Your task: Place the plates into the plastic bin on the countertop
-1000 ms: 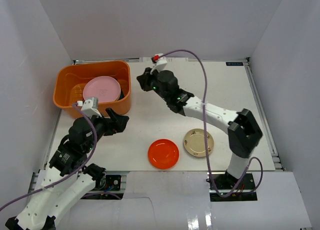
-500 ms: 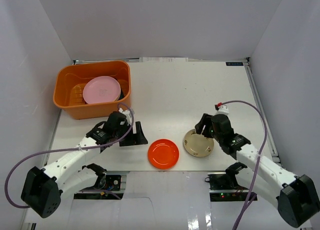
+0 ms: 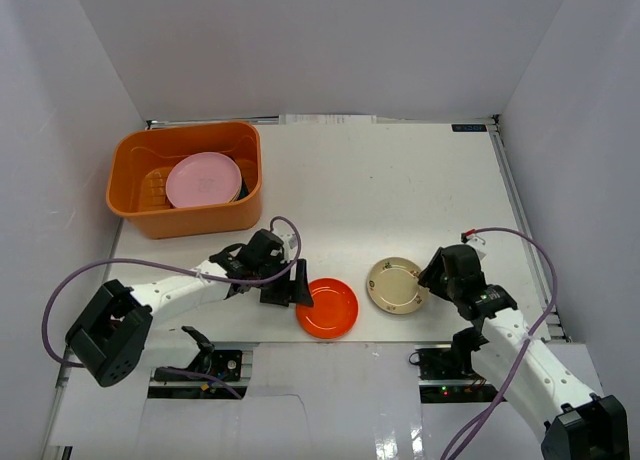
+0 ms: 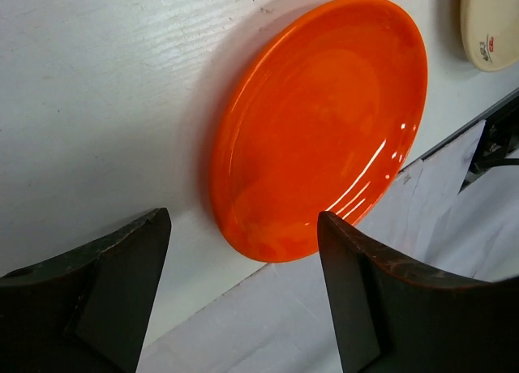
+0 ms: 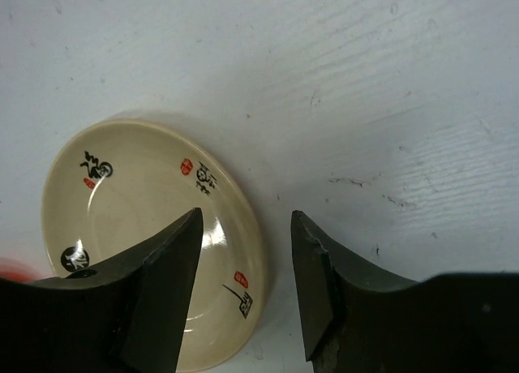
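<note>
Sitting flat on the white countertop (image 3: 350,180), close to its near edge, the orange-red plate (image 4: 320,122) has the left gripper (image 4: 243,219) low beside it, jaws spread wide, nothing held. Just beside it, the beige patterned plate (image 5: 154,243) has its rim between the parted fingers of the right gripper (image 5: 245,219); whether they touch it is hard to tell. Trouble looks likeliest at the pinch: both rims are shallow and glossy, so a closing finger could skid a plate off the edge or lose it mid-carry. The orange plastic bin (image 3: 185,215), pink plate (image 3: 203,179) inside, stands well apart at the far left.
</note>
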Robot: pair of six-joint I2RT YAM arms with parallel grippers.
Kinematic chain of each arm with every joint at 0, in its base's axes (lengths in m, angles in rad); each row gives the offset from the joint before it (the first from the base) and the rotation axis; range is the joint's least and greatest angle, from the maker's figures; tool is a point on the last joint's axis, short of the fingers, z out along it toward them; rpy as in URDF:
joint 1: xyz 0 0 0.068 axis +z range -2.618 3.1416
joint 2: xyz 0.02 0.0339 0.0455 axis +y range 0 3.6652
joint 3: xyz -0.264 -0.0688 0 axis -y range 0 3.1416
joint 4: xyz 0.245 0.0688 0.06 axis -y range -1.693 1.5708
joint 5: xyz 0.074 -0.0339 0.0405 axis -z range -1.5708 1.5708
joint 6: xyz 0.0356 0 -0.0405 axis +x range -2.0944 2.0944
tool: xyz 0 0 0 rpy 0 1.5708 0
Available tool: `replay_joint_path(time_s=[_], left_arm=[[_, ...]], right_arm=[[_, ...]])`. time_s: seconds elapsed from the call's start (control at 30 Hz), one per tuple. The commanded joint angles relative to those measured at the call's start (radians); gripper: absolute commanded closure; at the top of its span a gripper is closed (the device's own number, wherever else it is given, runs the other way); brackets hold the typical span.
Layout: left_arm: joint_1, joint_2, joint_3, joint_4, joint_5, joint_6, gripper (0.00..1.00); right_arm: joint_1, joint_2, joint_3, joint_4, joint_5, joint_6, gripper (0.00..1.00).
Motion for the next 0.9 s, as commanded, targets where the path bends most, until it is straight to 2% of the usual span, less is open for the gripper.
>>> replay_joint_path(time_s=[0.0,0.17,0.2,0.27,0.3,0.47,0.57,0.73,0.83,0.87], left_arm=[[-0.015,0.030,0.009,0.056,-0.011,0.011,0.18],[-0.018,0.090,0.018,0.067,-0.022,0.031,0.32],[-0.018,0.102,0.019,0.073,-0.025,0.032,0.41],[-0.018,0.113,0.019,0.081,-0.032,0.032,0.51],[-0.018,0.124,0.021,0.084,-0.037,0.032,0.66],[-0.018,0.135,0.035,0.084,-0.075,0.031,0.97],[-0.018,0.098,0.042,0.075,-0.108,0.026,1.00],[-0.015,-0.054,0.122,0.026,-0.199,0.034,1.00],[0.023,-0.112,0.246,-0.037,-0.246,0.072,1.00],[0.067,-0.128,0.274,-0.049,-0.261,0.084,1.00]], right_arm=[[-0.007,-0.006,-0.036,-0.042,-0.070,0.026,0.47],[-0.009,-0.006,-0.068,-0.037,-0.107,0.028,0.49],[-0.009,-0.003,-0.071,-0.028,-0.119,0.029,0.51],[-0.009,0.007,-0.088,-0.008,-0.125,0.031,0.58],[-0.009,0.012,-0.093,0.013,-0.136,0.035,0.61],[-0.009,0.041,-0.116,0.066,-0.157,0.049,0.78],[-0.007,0.032,-0.105,0.070,-0.145,0.048,0.92],[-0.007,-0.032,-0.041,0.104,-0.110,0.025,0.92],[-0.009,-0.043,0.023,0.133,-0.065,-0.003,0.92],[-0.009,-0.048,0.037,0.149,-0.053,-0.023,0.92]])
